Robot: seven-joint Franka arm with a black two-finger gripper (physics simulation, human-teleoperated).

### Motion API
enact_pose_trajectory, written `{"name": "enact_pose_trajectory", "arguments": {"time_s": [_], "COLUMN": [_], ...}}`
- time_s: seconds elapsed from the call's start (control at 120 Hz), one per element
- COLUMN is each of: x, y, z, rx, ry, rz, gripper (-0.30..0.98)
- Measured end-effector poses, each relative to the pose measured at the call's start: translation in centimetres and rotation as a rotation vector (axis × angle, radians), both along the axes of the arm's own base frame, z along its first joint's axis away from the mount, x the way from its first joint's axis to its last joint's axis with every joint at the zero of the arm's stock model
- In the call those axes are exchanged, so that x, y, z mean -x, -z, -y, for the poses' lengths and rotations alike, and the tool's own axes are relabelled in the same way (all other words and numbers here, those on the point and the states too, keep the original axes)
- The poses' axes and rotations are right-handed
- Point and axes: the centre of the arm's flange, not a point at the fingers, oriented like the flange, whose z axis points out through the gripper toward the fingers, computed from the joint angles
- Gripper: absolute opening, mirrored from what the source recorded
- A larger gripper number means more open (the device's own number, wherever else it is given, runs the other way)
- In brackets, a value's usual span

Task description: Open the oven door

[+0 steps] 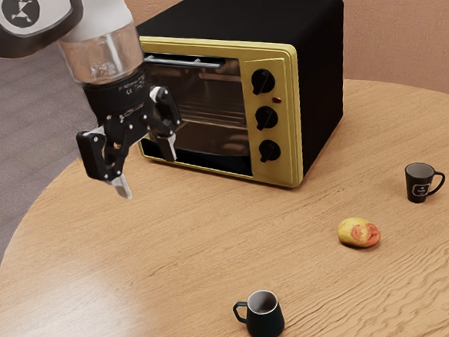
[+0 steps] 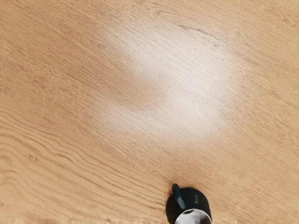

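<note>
- My end effector [image 1: 145, 167], fingers parted and empty, hangs above the table [image 1: 181, 235] near the yellow-fronted oven [image 1: 295, 112].
- The oven door [image 1: 214, 98] stands shut, its handle [image 1: 187, 61] along the top.
- My judgement: align with the bar, straddle it squarely, grip, then pull outward and down in an arc, clear of the knobs [image 1: 266, 117].
</note>
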Motion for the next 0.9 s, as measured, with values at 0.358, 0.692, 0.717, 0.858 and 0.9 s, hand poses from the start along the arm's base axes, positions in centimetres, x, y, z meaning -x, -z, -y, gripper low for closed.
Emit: {"name": "enact_pose_trajectory", "arguments": {"time_s": [0.358,0.692,0.717,0.858,0.9], "x": [-11.0,-16.9,-17.0,-17.3,-17.7], "y": [-2.0,-0.8,-0.5,1.0,1.5], "z": [-5.2,-15.0,-16.0,-20.3,-20.6], "rx": [-0.038,-0.103,-0.111,-0.144,-0.149], "ry": [-0.298,-0.37,-0.375,-0.38,-0.365], "rz": [0.304,0.488,0.491,0.495,0.496], "gripper": [0.69,0.69,0.69,0.69,0.69]}}
